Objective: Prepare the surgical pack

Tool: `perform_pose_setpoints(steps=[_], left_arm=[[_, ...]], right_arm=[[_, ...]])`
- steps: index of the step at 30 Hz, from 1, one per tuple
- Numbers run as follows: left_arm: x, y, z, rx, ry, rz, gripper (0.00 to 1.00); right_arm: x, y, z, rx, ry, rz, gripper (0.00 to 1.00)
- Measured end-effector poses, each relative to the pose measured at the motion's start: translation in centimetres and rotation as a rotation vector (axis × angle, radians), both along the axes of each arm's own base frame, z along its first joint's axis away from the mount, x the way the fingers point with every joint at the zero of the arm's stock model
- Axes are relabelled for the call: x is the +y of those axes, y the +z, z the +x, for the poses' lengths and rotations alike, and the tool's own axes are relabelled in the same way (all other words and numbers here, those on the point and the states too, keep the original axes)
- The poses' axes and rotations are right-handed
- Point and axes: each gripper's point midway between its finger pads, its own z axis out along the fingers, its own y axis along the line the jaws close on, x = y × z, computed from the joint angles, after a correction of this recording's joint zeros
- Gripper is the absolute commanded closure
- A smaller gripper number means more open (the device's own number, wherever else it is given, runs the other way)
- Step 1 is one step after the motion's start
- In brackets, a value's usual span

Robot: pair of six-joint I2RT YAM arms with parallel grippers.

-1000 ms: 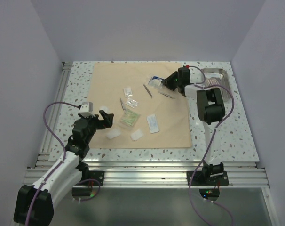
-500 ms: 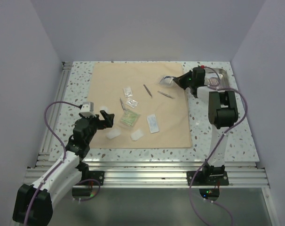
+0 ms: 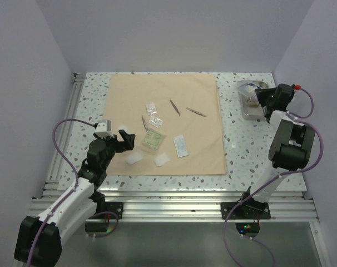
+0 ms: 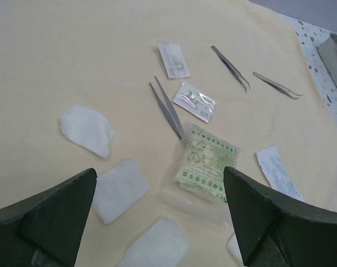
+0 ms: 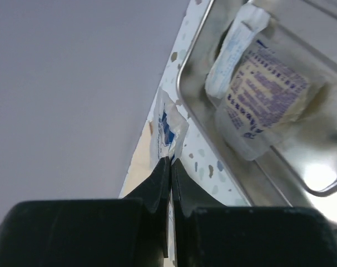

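Your right end effector point(image 5: 171, 161) pinches a sachet point(image 5: 168, 125) at the tray point(image 5: 324, 67), two packets point(image 5: 257, 94) already inside. Beneath your spread left end effector point(image 4: 157, 206), sachets point(image 4: 204, 158) and tweezers point(image 4: 168, 108) await loading, cloth point(image 4: 74, 55) unfolded.

My right arm point(image 3: 285, 144) has swung away from the far right part of the tan cloth point(image 3: 157, 89). Now it reaches out by the steel tray point(image 3: 245, 114). My right gripper point(image 5: 170, 161) had its fingers apart a moment ago, and now it has pinched shut on a small clear sachet point(image 5: 168, 125) (just the edge of it). That sachet lay on the cloth before. Now it is up off the cloth, just beside the tray's rim.
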Motion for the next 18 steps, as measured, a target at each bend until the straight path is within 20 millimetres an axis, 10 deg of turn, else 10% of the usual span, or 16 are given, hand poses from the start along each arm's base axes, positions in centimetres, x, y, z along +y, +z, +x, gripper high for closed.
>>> perform_pose_setpoints(steps=[15, 18], left_arm=[[-0.1, 0.0, 0.0, 0.001, -0.001, 0.002, 0.00], [-0.1, 0.0, 0.0, 0.001, -0.003, 0.002, 0.00]], right_arm=[[-3.9, -2.0, -5.6, 0.126, -0.189, -0.061, 1.00], [-4.4, -2.5, -6.0, 0.145, -0.208, -0.070, 0.72]])
